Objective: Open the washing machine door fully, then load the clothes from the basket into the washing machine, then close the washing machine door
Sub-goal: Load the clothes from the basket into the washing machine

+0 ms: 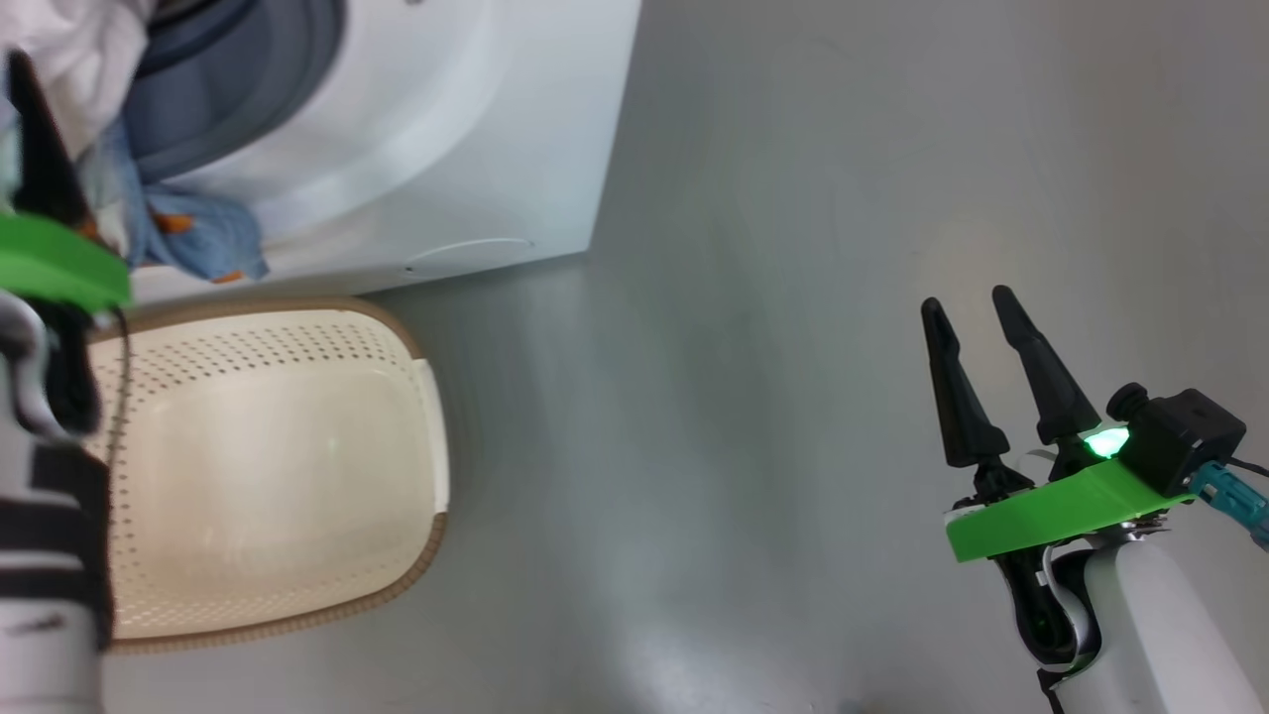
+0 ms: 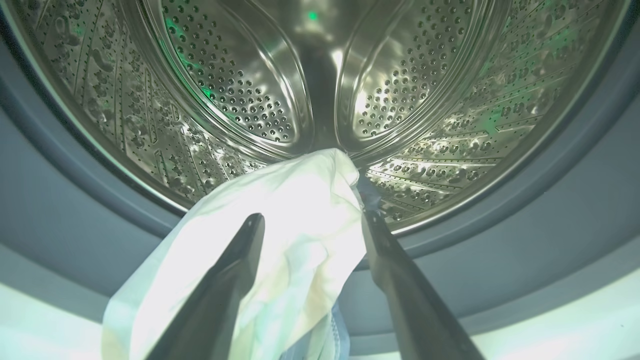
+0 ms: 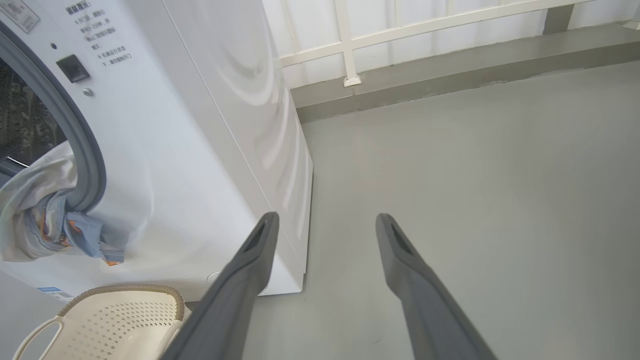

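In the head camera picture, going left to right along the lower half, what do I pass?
Left forearm → basket → bare grey floor → right gripper, fingers apart.

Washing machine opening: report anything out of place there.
The soft white and blue orange-printed clothes hang out over the grey rubber seal and down the white washing machine front, not fully inside the steel drum.

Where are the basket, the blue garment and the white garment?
basket (image 1: 268,466): head view, bare inner floor.
blue garment (image 1: 203,238): head view, hanging lower fold.
white garment (image 2: 300,210): left wrist view, middle of the cloth.
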### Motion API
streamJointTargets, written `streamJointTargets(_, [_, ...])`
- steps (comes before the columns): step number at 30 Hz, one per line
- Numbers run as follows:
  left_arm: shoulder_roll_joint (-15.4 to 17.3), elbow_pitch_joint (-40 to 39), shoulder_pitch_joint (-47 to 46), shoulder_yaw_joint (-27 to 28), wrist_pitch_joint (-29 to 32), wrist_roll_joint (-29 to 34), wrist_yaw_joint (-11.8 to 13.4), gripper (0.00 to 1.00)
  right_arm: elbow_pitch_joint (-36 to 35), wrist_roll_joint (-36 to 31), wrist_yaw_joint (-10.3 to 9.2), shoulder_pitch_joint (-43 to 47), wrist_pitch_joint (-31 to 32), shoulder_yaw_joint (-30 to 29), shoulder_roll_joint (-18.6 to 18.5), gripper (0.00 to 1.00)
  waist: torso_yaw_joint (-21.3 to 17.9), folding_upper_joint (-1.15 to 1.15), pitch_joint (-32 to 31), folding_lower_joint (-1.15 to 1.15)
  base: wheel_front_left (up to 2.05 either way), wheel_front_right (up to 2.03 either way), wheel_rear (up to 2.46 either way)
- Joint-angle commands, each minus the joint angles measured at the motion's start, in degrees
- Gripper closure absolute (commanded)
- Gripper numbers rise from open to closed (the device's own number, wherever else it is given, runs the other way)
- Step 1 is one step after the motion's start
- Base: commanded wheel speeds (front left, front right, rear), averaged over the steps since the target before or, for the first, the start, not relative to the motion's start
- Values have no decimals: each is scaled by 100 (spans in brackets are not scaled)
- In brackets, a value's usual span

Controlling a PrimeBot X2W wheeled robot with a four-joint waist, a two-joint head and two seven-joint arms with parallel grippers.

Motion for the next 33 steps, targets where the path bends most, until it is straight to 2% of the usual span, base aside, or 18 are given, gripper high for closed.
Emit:
streamJointTargets(1, [192, -240, 232, 145, -29, 24, -8, 0, -106, -61, 10, 47, -28, 87, -56, 0, 124, 0, -120, 0, 0, 0, 0])
streamJointTargets(9, [-89, -921, 1186, 319, -29, 34, -8, 0, -105, -53, 10, 188, -28, -5, -190, 0, 358, 0, -339, 0, 0, 0, 0])
streamJointTargets(14, [-151, -1335, 1715, 332, -29, 137, -8, 0, -125, -45, 10, 230, -28, -46, -255, 0, 443, 0, -363, 0, 0, 0, 0])
streamJointTargets(27, [-317, -2519, 3220, 638, -29, 153, -9, 0, -155, -43, 10, 295, -28, -91, -319, 0, 455, 0, -400, 0, 0, 0, 0])
streamJointTargets(33, [-426, -2800, 3524, 775, -29, 165, -9, 0, -169, -36, 10, 301, -28, -122, -324, 0, 457, 0, -380, 0, 0, 0, 0])
